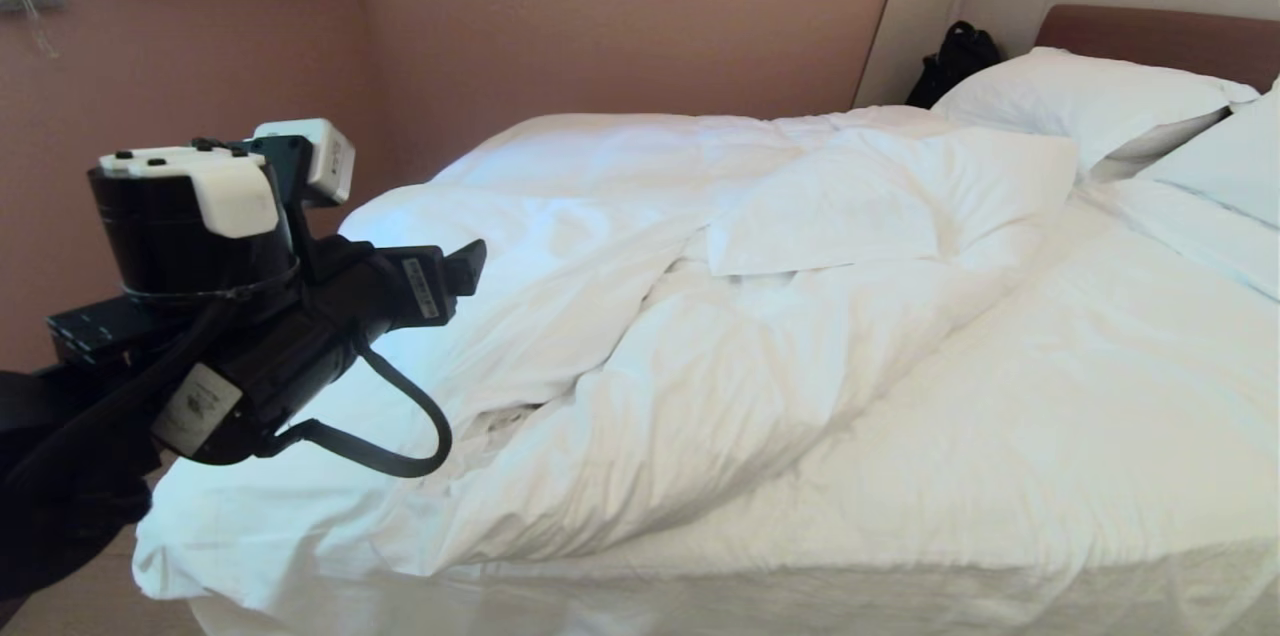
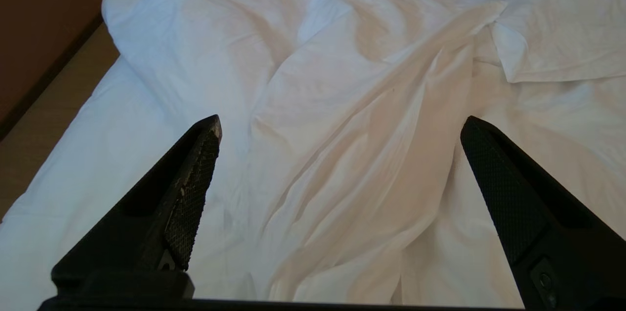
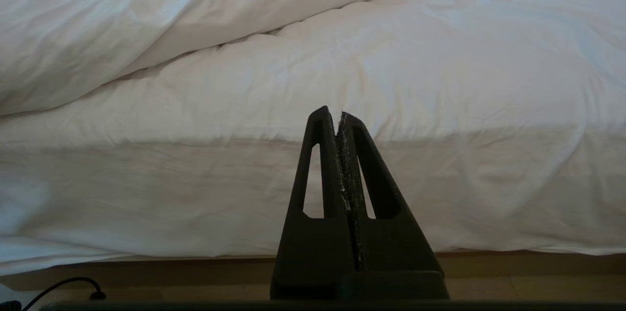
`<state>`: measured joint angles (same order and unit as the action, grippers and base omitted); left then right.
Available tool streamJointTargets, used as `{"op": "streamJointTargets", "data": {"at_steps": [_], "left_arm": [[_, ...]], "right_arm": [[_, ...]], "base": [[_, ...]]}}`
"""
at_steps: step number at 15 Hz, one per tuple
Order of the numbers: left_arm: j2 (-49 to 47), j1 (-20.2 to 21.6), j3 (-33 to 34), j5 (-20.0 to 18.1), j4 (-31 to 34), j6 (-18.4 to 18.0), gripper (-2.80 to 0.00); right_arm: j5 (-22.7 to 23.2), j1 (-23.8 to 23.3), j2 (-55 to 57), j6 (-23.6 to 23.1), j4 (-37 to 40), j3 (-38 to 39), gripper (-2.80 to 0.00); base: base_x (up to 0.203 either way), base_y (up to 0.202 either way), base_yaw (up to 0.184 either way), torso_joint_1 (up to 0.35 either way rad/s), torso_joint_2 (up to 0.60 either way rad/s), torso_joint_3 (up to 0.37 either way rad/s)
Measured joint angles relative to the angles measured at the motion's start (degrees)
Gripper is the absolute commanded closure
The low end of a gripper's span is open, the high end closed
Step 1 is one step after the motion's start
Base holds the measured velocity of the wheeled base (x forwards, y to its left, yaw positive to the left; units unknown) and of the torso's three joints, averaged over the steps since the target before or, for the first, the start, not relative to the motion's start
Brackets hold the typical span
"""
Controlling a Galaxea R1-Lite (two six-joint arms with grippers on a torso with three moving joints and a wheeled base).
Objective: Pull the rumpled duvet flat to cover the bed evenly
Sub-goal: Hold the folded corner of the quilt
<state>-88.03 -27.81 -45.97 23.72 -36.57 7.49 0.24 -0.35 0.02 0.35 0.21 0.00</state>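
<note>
Left gripper (image 2: 340,127): hung spread wide and empty above the near-left corner of the bed (image 1: 1000,566).
Right gripper (image 3: 341,114): clenched on nothing, low beside the bed's near edge.
Duvet (image 1: 640,316): lay just beyond the left fingers, heaped in rumpled folds across the bed's left half, untouched.
Pillows (image 1: 1090,96): sat farthest, against the headboard.

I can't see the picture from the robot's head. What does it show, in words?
A big puffy white duvet lies bunched and folded in wrinkly heaps on a wide bed with a brown headboard. The robot's black left arm, its claw open, is raised over the duvet's left side. Two white pillows sit near the headboard, with a black bag beside them.
</note>
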Motion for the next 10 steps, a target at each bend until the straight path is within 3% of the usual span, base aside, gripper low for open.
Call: {"op": "streamJointTargets", "data": {"at_steps": [10], "left_arm": [[-0.09,0.16,0.28,-0.01,0.09,-0.09,-2.80]], "right_arm": [[0.00,-0.05,0.00,-0.02,-0.07,0.00,0.00]], "base": [[0.000,0.012,0.000,0.001,0.00,0.000]]}}
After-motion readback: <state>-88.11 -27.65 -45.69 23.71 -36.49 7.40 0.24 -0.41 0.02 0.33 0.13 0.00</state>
